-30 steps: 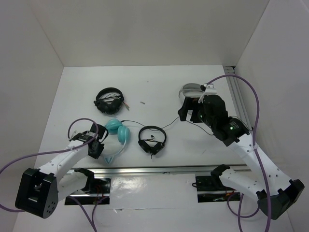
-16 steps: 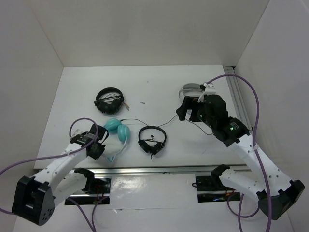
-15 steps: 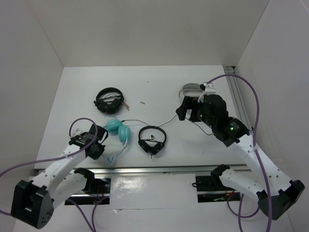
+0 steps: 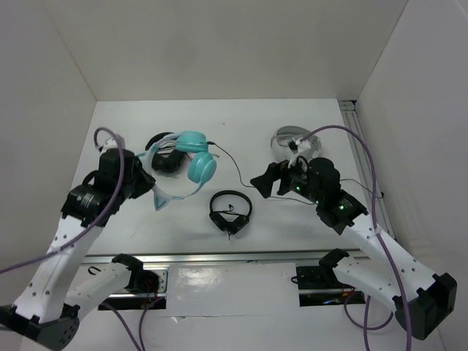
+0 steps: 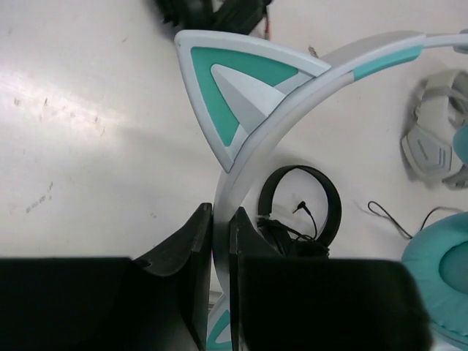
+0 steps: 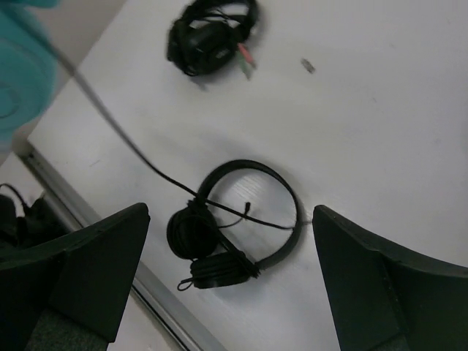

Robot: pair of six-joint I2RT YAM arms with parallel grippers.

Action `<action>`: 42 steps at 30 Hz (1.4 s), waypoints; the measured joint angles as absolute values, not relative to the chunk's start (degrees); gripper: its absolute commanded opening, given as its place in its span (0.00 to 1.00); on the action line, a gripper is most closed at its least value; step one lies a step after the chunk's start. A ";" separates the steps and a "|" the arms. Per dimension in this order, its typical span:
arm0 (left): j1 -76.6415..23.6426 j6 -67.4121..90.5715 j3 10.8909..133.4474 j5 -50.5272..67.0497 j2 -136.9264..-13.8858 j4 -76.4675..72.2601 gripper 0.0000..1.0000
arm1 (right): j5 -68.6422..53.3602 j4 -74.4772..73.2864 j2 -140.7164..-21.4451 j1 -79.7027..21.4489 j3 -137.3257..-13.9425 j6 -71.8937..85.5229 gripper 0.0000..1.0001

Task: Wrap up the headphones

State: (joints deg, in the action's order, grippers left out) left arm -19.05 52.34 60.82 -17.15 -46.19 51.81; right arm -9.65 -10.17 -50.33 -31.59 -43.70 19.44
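Although the top view shows the left gripper only as a dark mass against the pale headband, the left wrist camera settles the matter. There the two black fingers are pressed together on the headband's edge, just below one pointed cat ear. The cat-ear headphones are held above the left half of the table. Their teal ear cups sit to the right of a larger black headset that lies toward the back.

From above, their thin black cable runs from a cup toward the right gripper, a run the left wrist view shows only in part. The right wrist camera shows that gripper's fingers spread wide, gripping nothing. In that view the cable slants across the ring of the small black headphones, which lie flat near the metal rail, and a blurred teal cup fills the upper left corner.

The grey-white headphones lie at the back right. They are visible from above and from the left wrist, but not from the right wrist.
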 measured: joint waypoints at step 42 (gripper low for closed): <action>-19.73 37.67 93.43 -5.02 -68.12 57.76 0.00 | -4.80 29.34 -53.39 -33.15 -22.20 12.75 0.00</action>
